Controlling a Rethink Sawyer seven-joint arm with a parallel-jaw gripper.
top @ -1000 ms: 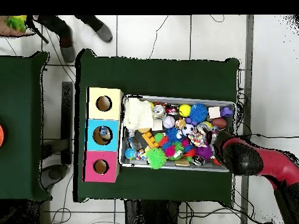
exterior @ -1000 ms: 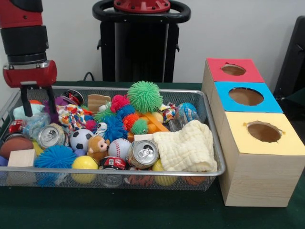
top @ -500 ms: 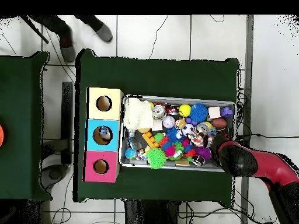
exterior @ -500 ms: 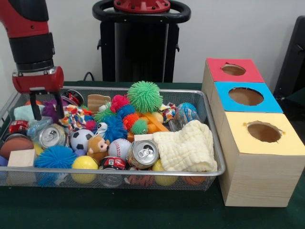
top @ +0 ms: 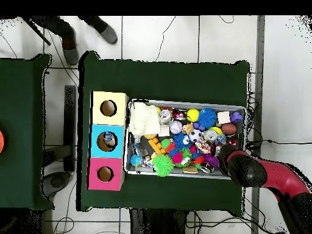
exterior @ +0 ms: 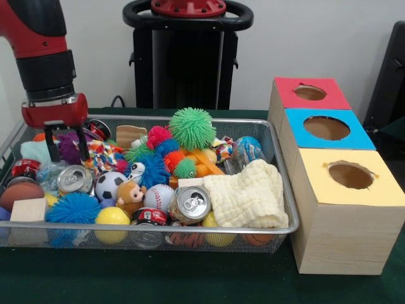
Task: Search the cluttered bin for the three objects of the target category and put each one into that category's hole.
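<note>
Hovering over the bin's (exterior: 278, 190) corner, the gripper (exterior: 56, 136) is holding its fingers wide open in front of the purple toy (exterior: 68, 147).

A wire mesh bin (exterior: 278, 190) sits on the green cloth-covered surface (exterior: 190, 285), with a row of three wooden boxes with round holes in their tops (exterior: 335, 183) just beside it on the right in the front view. Inside the bin, a folded cream knitted cloth (exterior: 247, 196) lies at the right end, an opened silver drink can (exterior: 189, 204) just left of it, and a spiky green rubber ball (exterior: 192, 127) on top of the pile behind them. The red and black robot arm (exterior: 47, 69) comes down over the bin's far left corner, and its pincer (exterior: 63, 142) reaches into the clutter there.
</note>
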